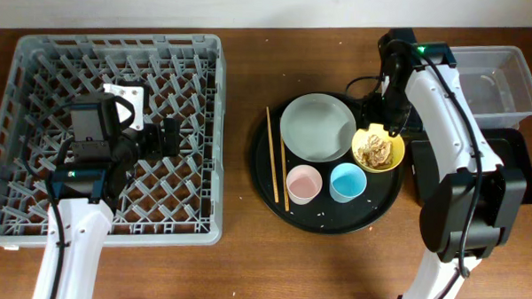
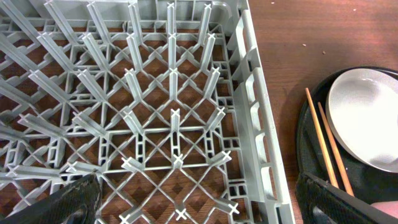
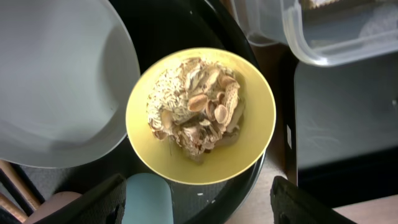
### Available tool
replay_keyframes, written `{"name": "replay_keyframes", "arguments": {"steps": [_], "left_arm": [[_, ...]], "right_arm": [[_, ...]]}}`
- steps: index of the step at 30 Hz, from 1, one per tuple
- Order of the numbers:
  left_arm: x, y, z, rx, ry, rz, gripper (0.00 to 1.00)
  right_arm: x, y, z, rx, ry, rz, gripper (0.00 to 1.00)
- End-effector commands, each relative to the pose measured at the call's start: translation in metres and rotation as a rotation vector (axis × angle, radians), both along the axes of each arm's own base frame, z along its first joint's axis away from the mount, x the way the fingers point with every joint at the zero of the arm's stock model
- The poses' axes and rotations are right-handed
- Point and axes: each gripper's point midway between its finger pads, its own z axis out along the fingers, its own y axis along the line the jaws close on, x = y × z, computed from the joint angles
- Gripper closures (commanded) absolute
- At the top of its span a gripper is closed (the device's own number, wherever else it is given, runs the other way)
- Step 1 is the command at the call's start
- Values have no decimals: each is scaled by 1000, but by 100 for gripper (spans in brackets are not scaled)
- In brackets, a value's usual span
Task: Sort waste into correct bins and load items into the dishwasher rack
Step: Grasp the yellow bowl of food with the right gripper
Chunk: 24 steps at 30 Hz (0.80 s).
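Note:
The grey dishwasher rack (image 1: 119, 42) stands at the left, with no dishes in it. My left gripper (image 1: 173, 137) hangs open and empty over its right half, above the pegs (image 2: 174, 124). On the round black tray (image 1: 326, 221) lie the pale plate (image 1: 317, 126), the yellow bowl (image 1: 394, 158), the pink cup (image 1: 303, 184), the blue cup (image 1: 347, 182) and the chopsticks (image 1: 277, 159). The bowl (image 3: 261, 124) holds brownish scraps with rice (image 3: 196, 115). My right gripper (image 3: 199, 202) is open just above the bowl, touching nothing. No napkins show.
The clear tub (image 1: 499, 82) stands at the far right, and its contents are unclear. The shallow black rectangular tray (image 1: 514, 167) lies just in front of it, beside the round tray. In the left wrist view, the chopsticks (image 2: 323, 146) and plate (image 2: 367, 118) lie just past the rack's right wall.

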Motion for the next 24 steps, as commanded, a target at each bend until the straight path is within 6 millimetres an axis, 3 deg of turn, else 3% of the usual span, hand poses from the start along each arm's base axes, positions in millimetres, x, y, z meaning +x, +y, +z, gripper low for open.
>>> {"name": "replay_keyframes", "arguments": {"steps": [1, 5, 9, 13, 18, 22, 24], "left_arm": [[3, -1, 5, -4, -13, -5, 1], [3, -1, 5, -4, -13, -4, 1], [3, -1, 6, -4, -13, -5, 1], [3, -1, 5, -4, -13, -4, 1], [3, -1, 5, -4, -13, -5, 1], [3, -1, 5, -4, -13, -4, 1], [3, -1, 5, -4, -13, -4, 1]], "right_arm": [[5, 9, -3, -4, -25, 67, 27], [9, 39, -33, -14, -57, 150, 40], [7, 57, -52, -58, -76, 202, 50], [2, 51, -67, -100, -71, 169, 62], [6, 46, -76, -126, -102, 139, 64], [-2, 44, -89, -129, -85, 140, 64], [2, 45, -88, -126, -101, 139, 69]]}}
